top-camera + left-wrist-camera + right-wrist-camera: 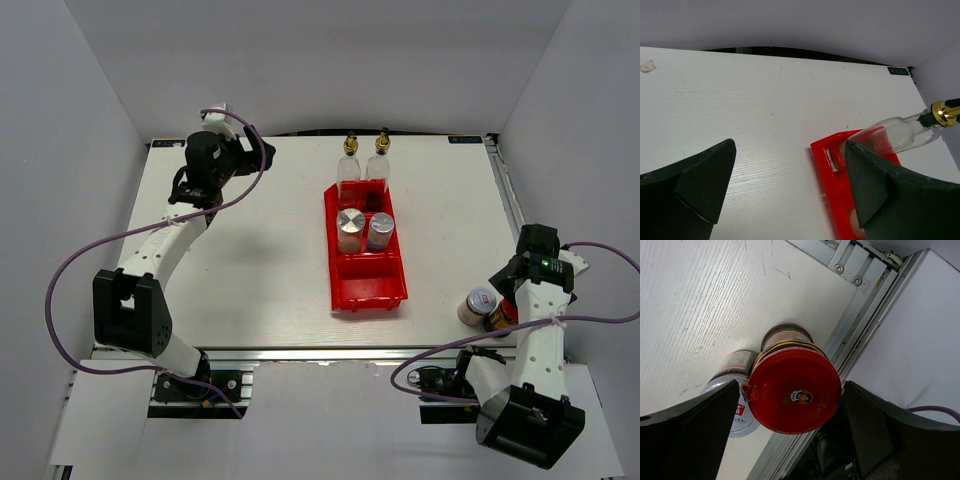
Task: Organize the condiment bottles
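Observation:
Two pale jars with silver caps stand in the middle of the red bin. The dark brown jar with a red cap stands at the table's near right edge and touches the pale jar with the red-marked white lid; both also show in the top view. My right gripper is open above the red cap, one finger on each side, not touching it. My left gripper is open and empty over the far left of the table.
Two clear glass bottles with gold caps stand at the bin's far end; one shows in the left wrist view. A metal rail and a side wall lie right beside the red-capped jar.

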`<state>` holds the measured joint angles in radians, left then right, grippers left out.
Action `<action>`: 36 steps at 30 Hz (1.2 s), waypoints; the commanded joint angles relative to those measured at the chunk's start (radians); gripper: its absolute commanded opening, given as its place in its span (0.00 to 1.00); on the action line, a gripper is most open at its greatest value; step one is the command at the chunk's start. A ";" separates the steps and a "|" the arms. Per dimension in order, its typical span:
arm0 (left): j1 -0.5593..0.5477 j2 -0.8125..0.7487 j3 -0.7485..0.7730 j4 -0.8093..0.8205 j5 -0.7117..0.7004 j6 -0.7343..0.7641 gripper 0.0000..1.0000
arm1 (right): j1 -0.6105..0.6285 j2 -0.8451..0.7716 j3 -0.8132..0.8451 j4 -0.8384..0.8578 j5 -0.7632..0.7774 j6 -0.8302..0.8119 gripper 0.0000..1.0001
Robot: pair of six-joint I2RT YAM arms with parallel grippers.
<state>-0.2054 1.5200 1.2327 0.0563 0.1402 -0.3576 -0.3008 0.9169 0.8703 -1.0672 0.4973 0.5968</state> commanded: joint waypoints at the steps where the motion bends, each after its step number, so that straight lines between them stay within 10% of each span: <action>1: 0.006 -0.011 0.025 -0.009 0.018 0.009 0.98 | -0.018 -0.009 -0.031 0.068 -0.032 -0.009 0.89; 10: 0.004 -0.027 0.021 -0.026 -0.011 0.008 0.98 | -0.040 -0.009 -0.057 0.122 -0.045 -0.008 0.86; 29: 0.006 -0.096 -0.047 -0.033 -0.076 -0.012 0.98 | -0.049 0.000 0.031 0.237 -0.094 -0.109 0.10; 36: 0.006 -0.144 -0.105 0.002 -0.070 -0.020 0.98 | -0.049 0.028 0.146 0.369 -0.178 -0.206 0.00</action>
<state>-0.2054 1.4452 1.1496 0.0307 0.0742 -0.3679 -0.3470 0.9543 0.9062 -0.8730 0.3645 0.4507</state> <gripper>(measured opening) 0.983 0.731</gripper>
